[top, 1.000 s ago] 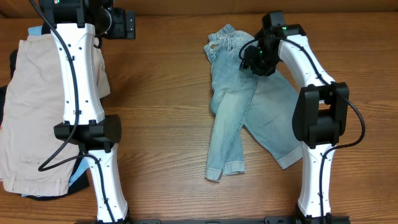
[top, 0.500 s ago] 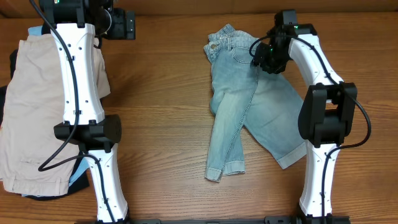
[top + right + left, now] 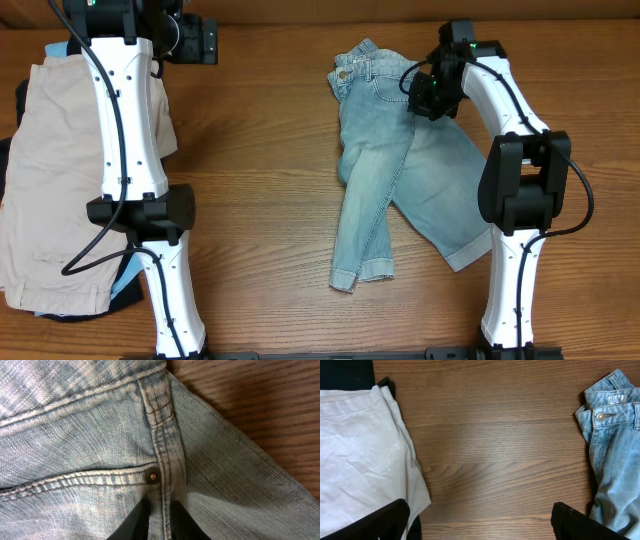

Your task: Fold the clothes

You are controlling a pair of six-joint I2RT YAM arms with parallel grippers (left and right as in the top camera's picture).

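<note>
A: So where are the jeans [image 3: 400, 170] found, and how much room is left around them?

B: They're laid flat on the worktop [image 3: 260, 150], right of the middle. The waistband [image 3: 362, 62] is turned toward the far edge and both legs are pointed at the near edge. The legs are splayed a bit: one cuff [image 3: 362, 270] is seen near the middle front, and the other cuff [image 3: 468, 250] is just beside the right arm [image 3: 510, 280]. A wide strip of bare wood is left between the jeans and the pile of beige cloth [image 3: 50, 180]. That pile is spread right to the left edge, with dark cloth [image 3: 345, 372] tucked under it.

A: And the hands?

B: The right hand [image 3: 160, 506] is set down on the jeans' right side, up near the waistband. In its wrist view the fingers are drawn nearly together, with the side seam [image 3: 162, 435] lying between them just below a small rivet [image 3: 152, 476]. The fabric's outer edge is seen just right of that seam, with bare wood past it. The left hand [image 3: 479, 510] is held wide apart over open wood at the far left, with nothing between its fingers. The beige cloth's edge is caught on one side of its view and the buttoned waistband corner on the other.
</note>
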